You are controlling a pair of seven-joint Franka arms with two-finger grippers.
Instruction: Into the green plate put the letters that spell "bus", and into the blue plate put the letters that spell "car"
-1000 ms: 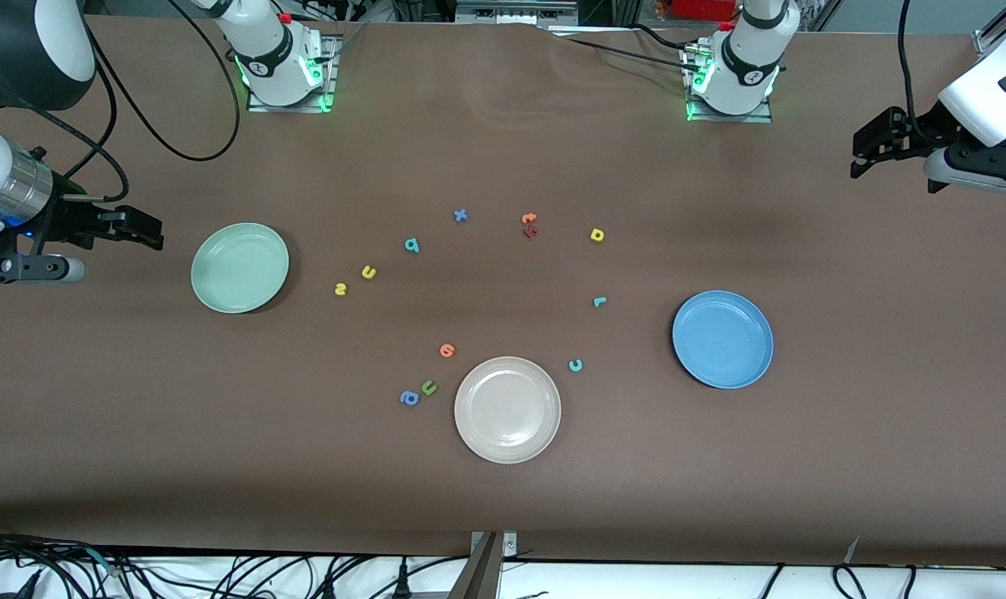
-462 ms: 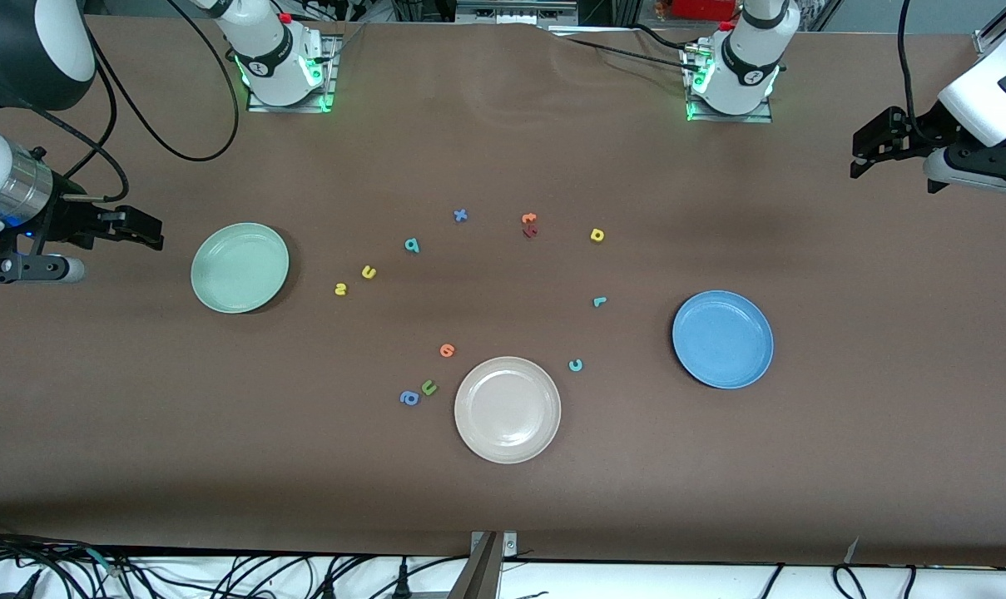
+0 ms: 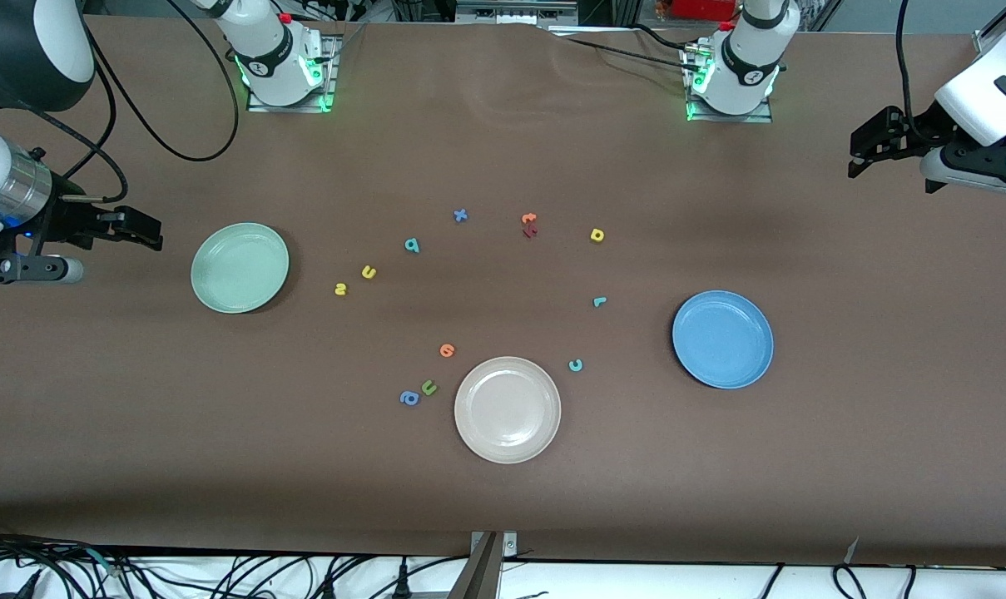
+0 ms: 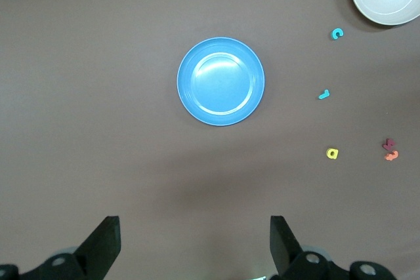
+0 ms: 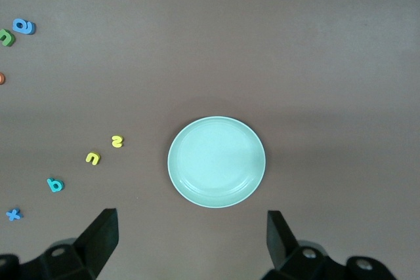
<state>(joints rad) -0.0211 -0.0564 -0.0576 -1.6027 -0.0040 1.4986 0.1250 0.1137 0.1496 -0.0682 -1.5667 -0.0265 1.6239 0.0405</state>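
The green plate (image 3: 240,267) is sitting at the middle left of the front view, bare, and the blue plate (image 3: 722,339) is lying right of centre, bare too — every letter is resting flat on the brown table (image 3: 503,499) between them. The yellow "s" (image 3: 340,289) and yellow "u" (image 3: 369,272) are lying just beside each other near the green plate, in a line that is slanting up toward the teal "b" (image 3: 412,245). The yellow "a" (image 3: 597,235), teal "r" (image 3: 600,301) and teal "c" (image 3: 576,364) are strung in a loose column left of the blue plate; which way each one is pointing is too small to tell. Around them, a blue "x" (image 3: 460,215) and an orange letter (image 3: 529,219) touching a dark red one (image 3: 530,231) are sitting at upper centre, while another orange letter (image 3: 446,350), a green "u" (image 3: 428,387) and a blue round letter (image 3: 408,398) are lying beside the cream plate (image 3: 507,409) at lower centre. The left gripper (image 3: 859,158) is hovering at the upper right edge with fingers spread and empty; the right gripper (image 3: 149,233) is hanging at the left edge — likewise spread, holding nothing.
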